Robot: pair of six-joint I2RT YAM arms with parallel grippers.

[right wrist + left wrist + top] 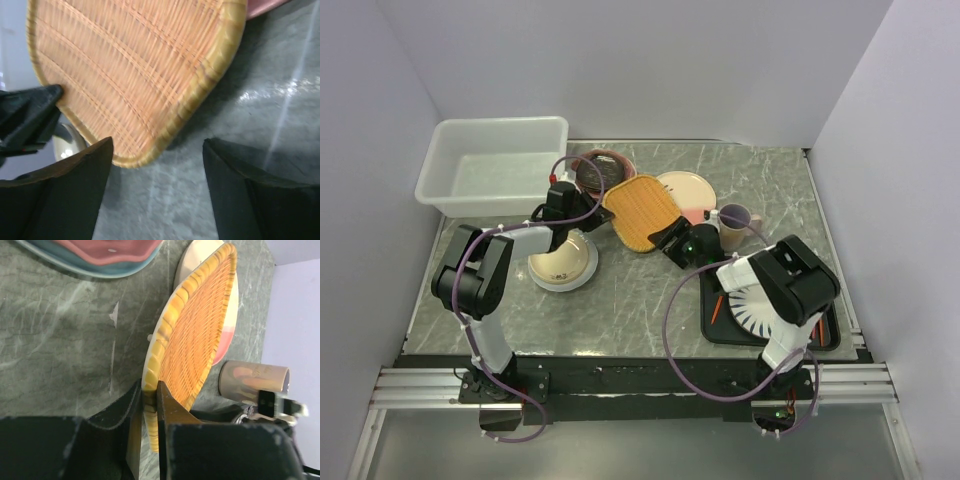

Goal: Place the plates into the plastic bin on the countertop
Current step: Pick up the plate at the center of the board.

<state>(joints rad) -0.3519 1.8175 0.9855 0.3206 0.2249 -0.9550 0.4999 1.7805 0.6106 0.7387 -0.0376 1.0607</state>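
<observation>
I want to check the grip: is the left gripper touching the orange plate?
Touching. The left wrist view shows the left gripper pinching the rim of the orange plate between both fingers, with no gap visible.

orange plate between left end effector and right end effector; plastic bin far-left on countertop
</observation>
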